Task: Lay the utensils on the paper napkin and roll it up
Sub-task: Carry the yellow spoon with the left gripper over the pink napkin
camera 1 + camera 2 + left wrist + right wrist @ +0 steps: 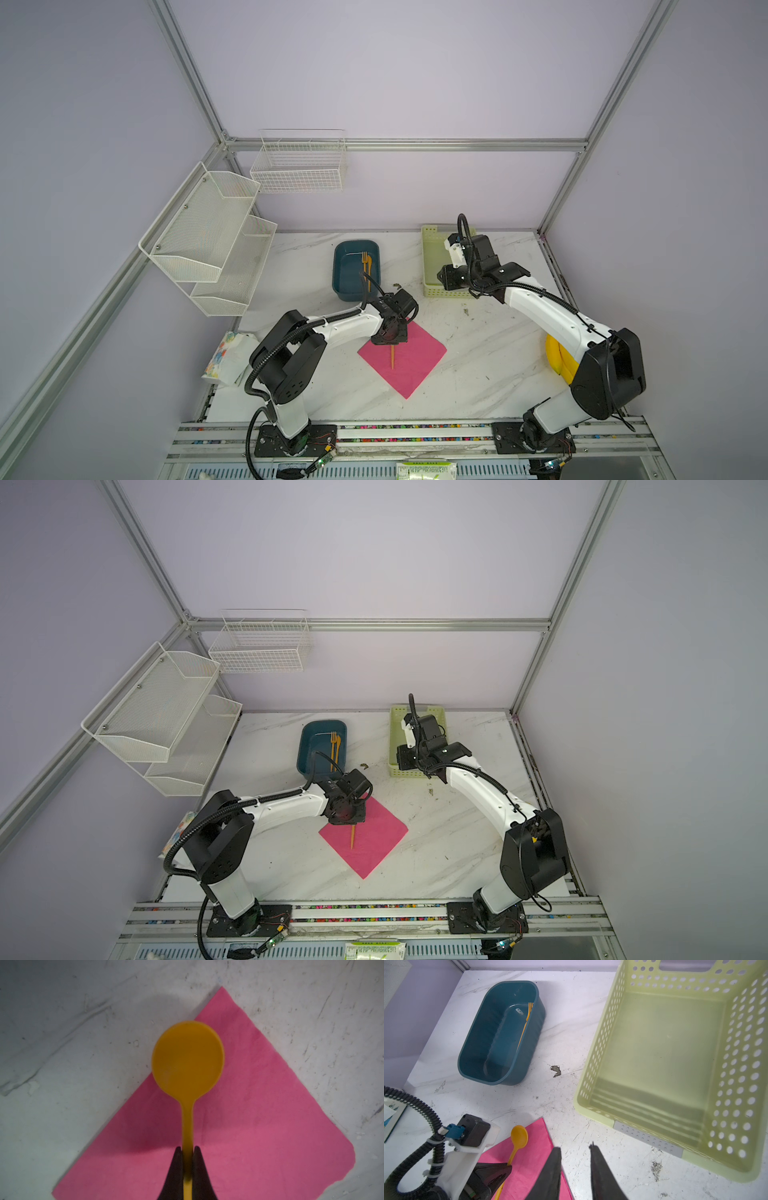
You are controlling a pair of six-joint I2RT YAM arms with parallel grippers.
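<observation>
The pink paper napkin (409,368) (374,845) lies flat as a diamond in the middle of the table. My left gripper (188,1148) (390,336) is shut on the handle of the orange spoon (188,1059) (519,1136), held over the napkin (259,1126) with its round bowl above the far corner. The handle's end (392,358) sticks out toward the front. An orange fork (365,261) (529,1011) and knife (338,746) lie in the blue tub (345,276). My right gripper (576,1147) (441,277) hangs open and empty beside the green basket.
The blue tub (483,1043) stands behind the napkin and the perforated green basket (664,1047) (432,257) at the back right. Yellow bananas (559,359) lie by the right arm's base. A white floral packet (226,359) sits at the left edge, below white wire shelves (208,237).
</observation>
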